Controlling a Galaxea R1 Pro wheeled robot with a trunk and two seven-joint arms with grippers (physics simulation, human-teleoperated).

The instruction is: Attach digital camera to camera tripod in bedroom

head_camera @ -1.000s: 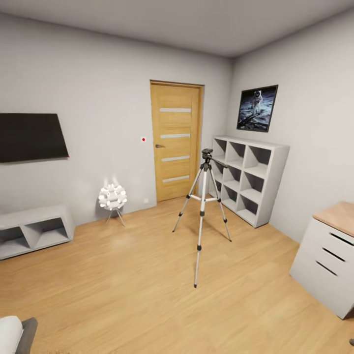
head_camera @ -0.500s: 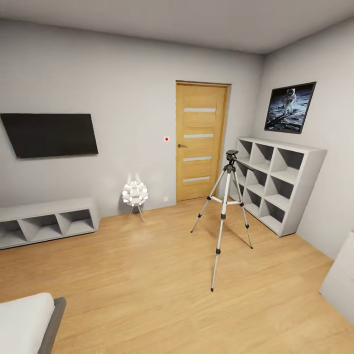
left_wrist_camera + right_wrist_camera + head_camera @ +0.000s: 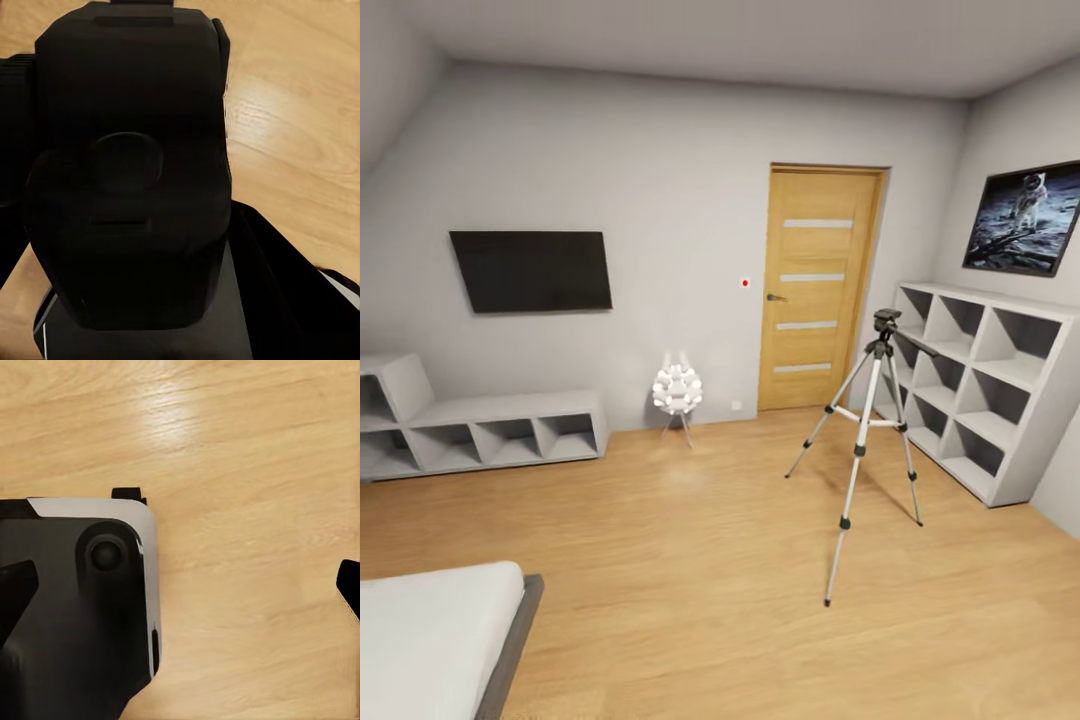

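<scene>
The tripod [image 3: 867, 440] stands upright on the plank floor [image 3: 690, 560] at about 3 o'clock in the head view, legs spread, its black head bare, just before the cube shelf [image 3: 990, 385]. The door [image 3: 818, 290] is behind it at 1 o'clock, the poster [image 3: 1022, 218] at 2, a bed corner [image 3: 440, 640] at 8. Both wrist views show dark robot housing over floor; each tool's opening cannot be told.

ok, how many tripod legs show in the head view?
3. The camera tripod spreads one leg toward the door, one toward the cube shelf, and the longest-looking one forward onto the plank floor. None hidden.
</scene>
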